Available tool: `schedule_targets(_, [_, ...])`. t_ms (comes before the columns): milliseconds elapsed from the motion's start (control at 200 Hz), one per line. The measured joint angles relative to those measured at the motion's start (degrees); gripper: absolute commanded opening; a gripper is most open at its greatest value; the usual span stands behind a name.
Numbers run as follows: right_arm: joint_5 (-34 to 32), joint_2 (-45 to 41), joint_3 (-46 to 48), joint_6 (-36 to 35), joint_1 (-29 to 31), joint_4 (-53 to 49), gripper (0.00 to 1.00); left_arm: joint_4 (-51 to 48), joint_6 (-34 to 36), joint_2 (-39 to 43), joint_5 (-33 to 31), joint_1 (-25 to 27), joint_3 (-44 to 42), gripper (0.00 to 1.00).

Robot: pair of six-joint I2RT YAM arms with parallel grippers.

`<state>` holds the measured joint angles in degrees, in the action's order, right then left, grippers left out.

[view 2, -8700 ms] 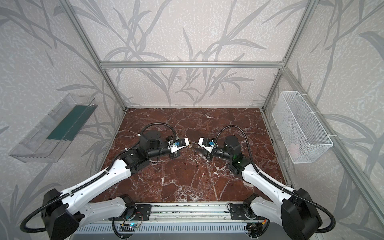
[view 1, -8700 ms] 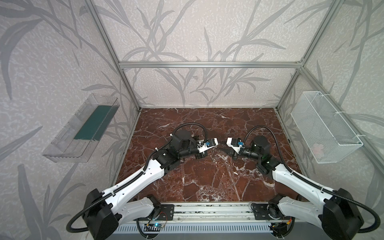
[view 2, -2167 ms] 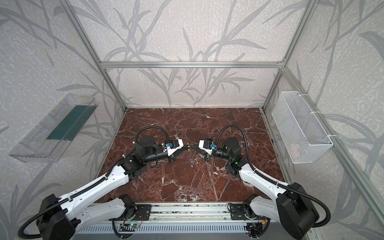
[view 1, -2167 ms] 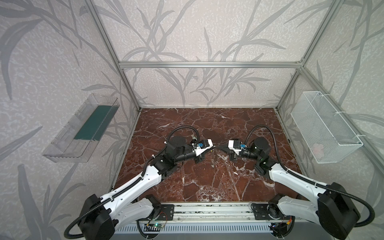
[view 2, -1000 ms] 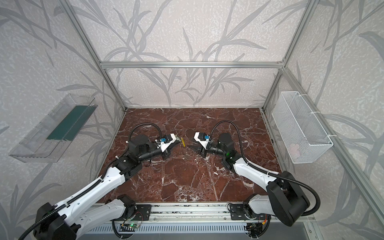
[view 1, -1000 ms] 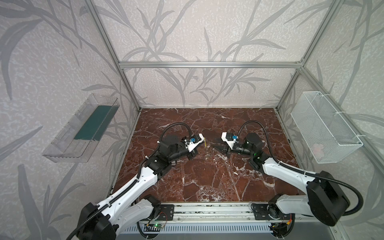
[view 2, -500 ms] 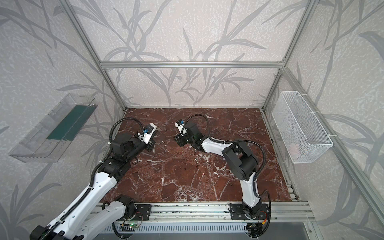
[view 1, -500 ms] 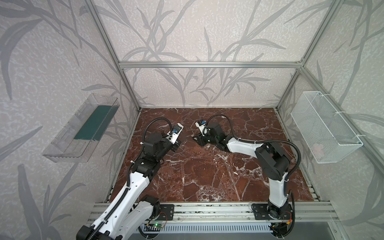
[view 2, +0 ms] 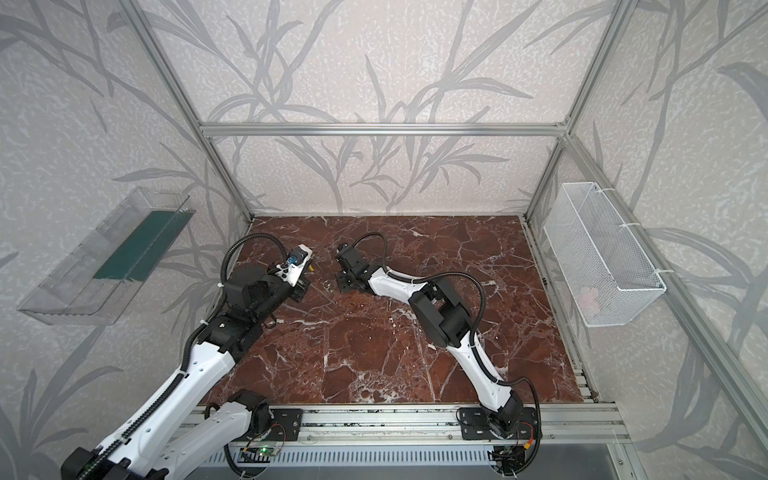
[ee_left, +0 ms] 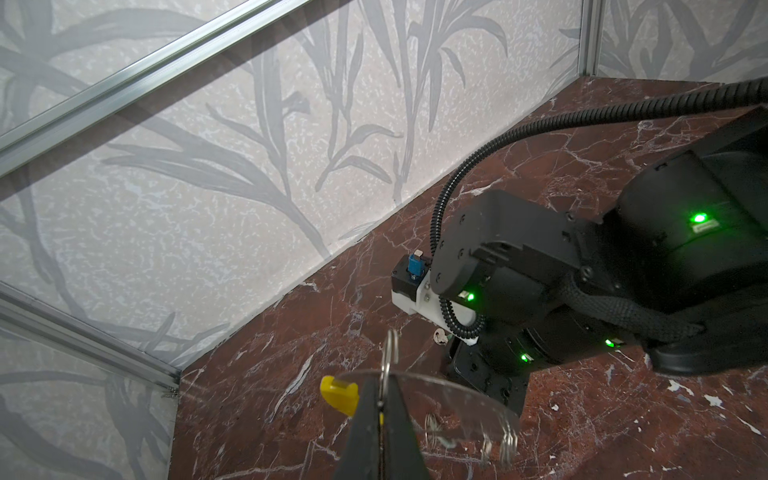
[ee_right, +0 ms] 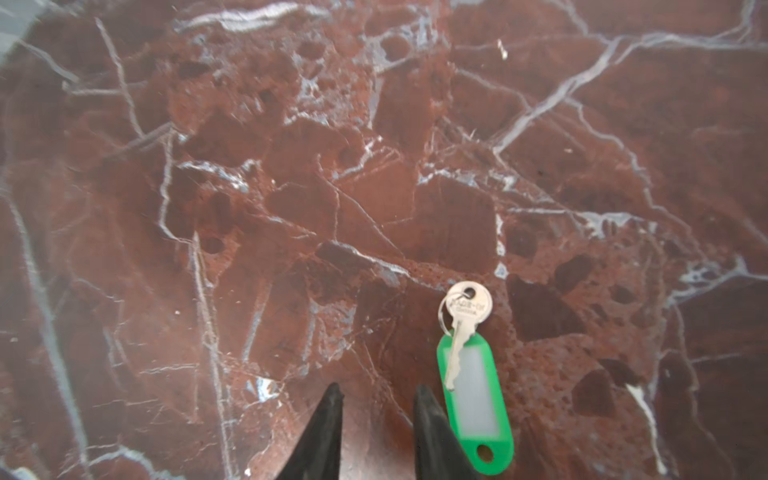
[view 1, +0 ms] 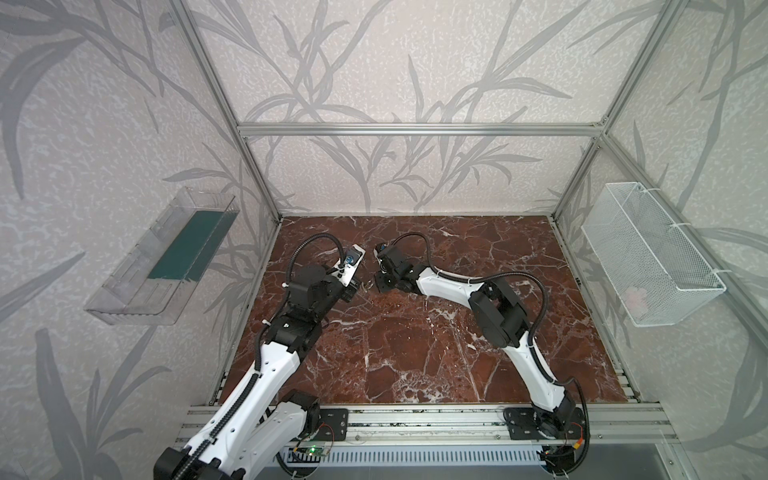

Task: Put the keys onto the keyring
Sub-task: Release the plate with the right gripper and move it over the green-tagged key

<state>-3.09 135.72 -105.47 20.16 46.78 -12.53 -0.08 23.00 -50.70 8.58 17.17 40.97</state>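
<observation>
In the left wrist view my left gripper (ee_left: 380, 401) is shut on the keyring (ee_left: 390, 351), a thin grey metal ring seen edge on, with its yellow sleeve (ee_left: 338, 388) beside the fingers. A silver key (ee_right: 465, 309) on a green plastic tag (ee_right: 473, 399) lies flat on the marble floor. My right gripper (ee_right: 376, 399) hangs open just over the floor, the tag beside one finger and nothing between the fingers. In both top views the left gripper (view 1: 353, 286) and right gripper (view 1: 380, 284) face each other near the back left. I see no other key.
The back wall and the left frame post stand close behind both grippers. A clear tray (view 1: 162, 257) hangs on the left wall and a white wire basket (view 1: 648, 266) on the right wall. The right arm (view 1: 494, 303) stretches across the floor (view 1: 415, 353).
Both arms have swung from the middle of the floor to the back left. The right gripper's fingers have narrowed a little and now hang over the key.
</observation>
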Motion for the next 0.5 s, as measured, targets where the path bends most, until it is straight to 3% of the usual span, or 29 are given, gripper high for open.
schedule_targets(135, [-0.7,2.1,-7.6,0.4,0.0,-8.8,0.32,-1.0,0.2,0.2,0.0,0.0,0.5,0.0])
schedule_targets(390, [1.2,16.8,-42.4,2.2,-1.1,-33.0,0.31,-2.2,0.4,0.9,-0.2,0.0,1.2,0.0])
schedule_targets(500, [1.8,20.3,-48.8,3.1,-2.1,-39.7,0.3,-2.5,0.4,1.6,-0.2,0.0,1.2,0.0])
